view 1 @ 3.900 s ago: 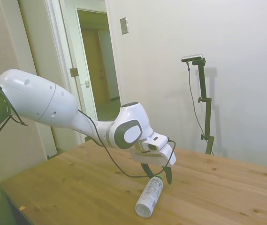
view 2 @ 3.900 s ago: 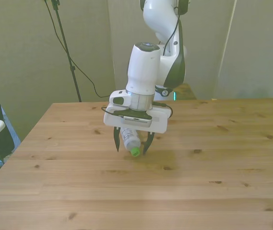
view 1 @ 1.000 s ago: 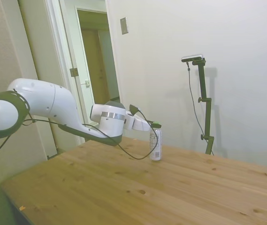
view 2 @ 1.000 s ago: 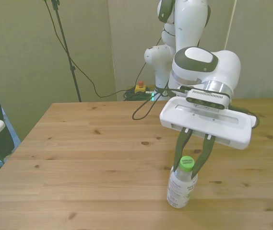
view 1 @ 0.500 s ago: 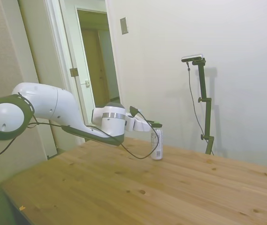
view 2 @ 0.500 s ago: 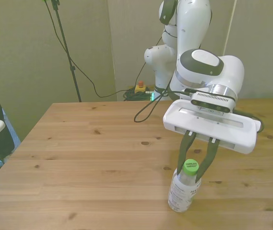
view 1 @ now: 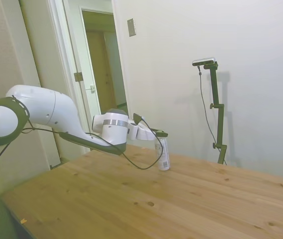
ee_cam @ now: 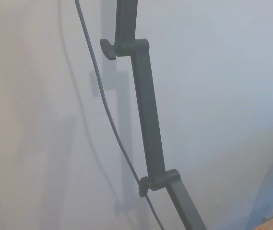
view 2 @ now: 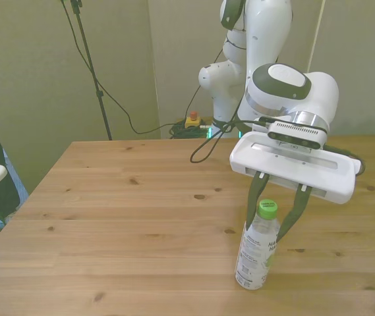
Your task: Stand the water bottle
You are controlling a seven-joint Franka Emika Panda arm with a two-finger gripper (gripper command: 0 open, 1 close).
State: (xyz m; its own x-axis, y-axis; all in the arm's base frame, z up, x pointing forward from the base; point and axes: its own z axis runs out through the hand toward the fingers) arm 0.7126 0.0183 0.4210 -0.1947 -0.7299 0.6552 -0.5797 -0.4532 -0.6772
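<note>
Water bottle [view 2: 257, 250] upright on its base, at about 5 o'clock on the tabletop [view 2: 108, 217] in the front view, with a slight lean toward the view's right. Tool [view 2: 274, 214] spread wider than the bottle's neck, fingers [view 2: 254, 197] flanking the green cap [view 2: 267, 207] with a gap visible on both sides. Risks, as I judge them: a sideways or tilted withdrawal could clip the cap and tip it; a tall, narrow, light bottle will topple from a small nudge and roll off.
</note>
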